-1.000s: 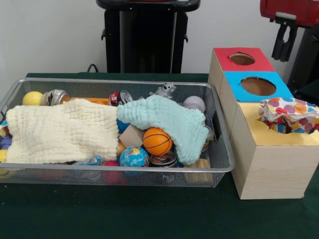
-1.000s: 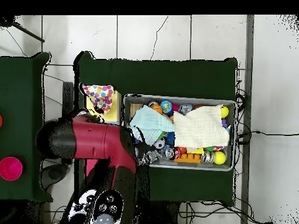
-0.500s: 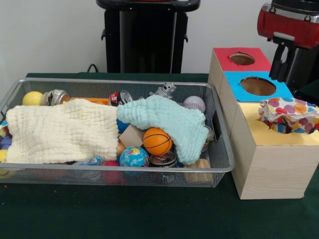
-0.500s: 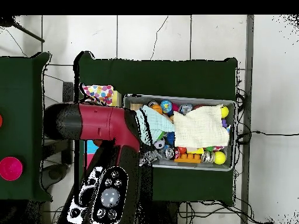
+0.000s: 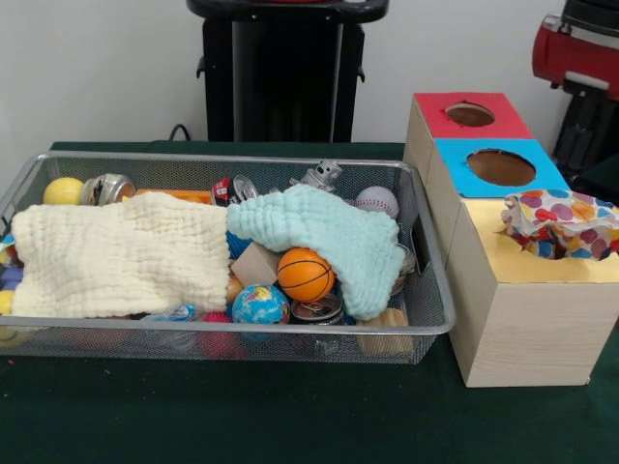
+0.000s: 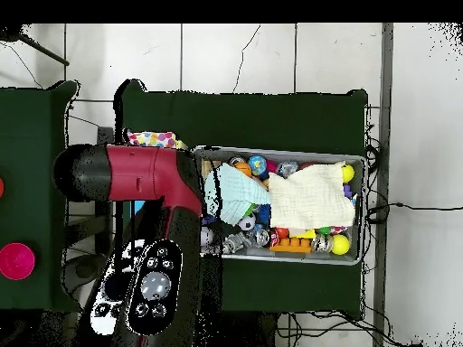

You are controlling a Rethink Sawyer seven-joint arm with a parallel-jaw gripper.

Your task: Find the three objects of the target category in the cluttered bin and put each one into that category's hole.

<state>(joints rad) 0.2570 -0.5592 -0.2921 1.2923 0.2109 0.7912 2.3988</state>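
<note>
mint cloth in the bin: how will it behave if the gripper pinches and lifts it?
The mint cloth is probably floppy: it drapes over the basketball and sags to the contents' shape. It looks light, being thin crinkled fabric. Lifting may drag or uncover the balls beneath, which could roll inside the wire bin.

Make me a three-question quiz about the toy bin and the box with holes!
1. Where is the polka-dot cloth?
A. on the box's yellow section
B. in the bin
C. on the floor

2. What colour surrounds the box's middle hole?
A. green
B. blue
C. white

3. The basketball is:
A. fully buried
B. partly under the mint cloth
C. outside the bin

Answers: 1 A, the cloth sits over the yellow top. 2 B, a blue panel rings that hole. 3 B, the cloth's edge drapes over the basketball inside the wire bin.
</note>
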